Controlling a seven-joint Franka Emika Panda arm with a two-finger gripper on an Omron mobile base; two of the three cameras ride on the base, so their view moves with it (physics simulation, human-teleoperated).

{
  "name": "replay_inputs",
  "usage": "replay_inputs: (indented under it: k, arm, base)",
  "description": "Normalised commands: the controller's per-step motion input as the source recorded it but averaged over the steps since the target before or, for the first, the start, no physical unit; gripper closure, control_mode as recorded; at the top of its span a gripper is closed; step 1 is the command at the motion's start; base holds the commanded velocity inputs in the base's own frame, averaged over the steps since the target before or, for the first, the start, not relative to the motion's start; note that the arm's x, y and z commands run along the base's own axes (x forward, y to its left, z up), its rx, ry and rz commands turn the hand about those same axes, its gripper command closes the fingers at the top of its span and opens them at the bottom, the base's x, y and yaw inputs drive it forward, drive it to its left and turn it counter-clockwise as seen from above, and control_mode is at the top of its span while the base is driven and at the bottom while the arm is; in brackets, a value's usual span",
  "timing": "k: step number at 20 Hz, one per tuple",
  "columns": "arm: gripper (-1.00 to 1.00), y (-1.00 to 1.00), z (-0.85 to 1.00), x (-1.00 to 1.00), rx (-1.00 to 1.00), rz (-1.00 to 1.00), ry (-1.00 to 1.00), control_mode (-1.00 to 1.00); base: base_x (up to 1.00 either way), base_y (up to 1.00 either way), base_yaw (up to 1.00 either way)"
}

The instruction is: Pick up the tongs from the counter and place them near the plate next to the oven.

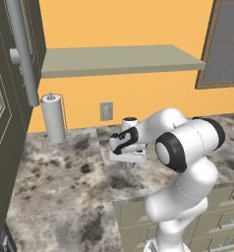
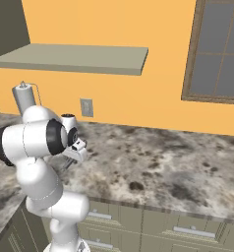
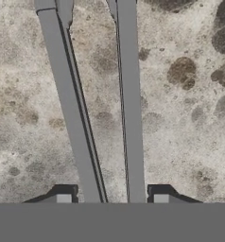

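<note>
The tongs (image 3: 100, 108) lie flat on the counter (image 3: 190, 118), both narrow arms running between the gripper's (image 3: 112, 196) fingertips (image 3: 63, 194). The gripper stands narrowed around them, each fingertip just beside an arm; whether it touches, I cannot tell.

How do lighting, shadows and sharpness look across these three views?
Left base view: flat, even rendered light, a soft dark patch on the counter under the gripper. Right base view: equally even, no glare. Hand view: the tongs are crisp-edged and throw thin dark shadow lines beside each arm.
</note>
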Motion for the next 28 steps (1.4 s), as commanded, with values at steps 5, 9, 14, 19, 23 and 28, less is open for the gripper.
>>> replay_inputs:
  k: [5,9,14,19,23,28]
  arm:
    - [1.0,0.0,0.04,-0.1,0.0,0.0,-0.03,-1.0]
    - [1.0,-0.02,0.82,-0.46,0.0,0.04,-0.05,-1.0]
    - [1.0,-0.2,1.0,-0.84,0.01,0.06,0.0,-1.0]
    - [1.0,-0.34,1.0,-1.0,0.02,0.09,-0.01,-1.0]
    - [1.0,-0.44,1.0,-0.79,0.0,0.2,-0.01,-1.0]
    - [1.0,-0.51,1.0,-0.29,0.0,0.22,-0.03,-1.0]
  base:
    - [0.0,0.0,0.0]
    - [0.0,0.0,0.0]
    - [0.0,0.0,0.0]
    - [0.0,0.0,0.0]
    - [0.0,0.0,0.0]
    - [0.0,0.0,0.0]
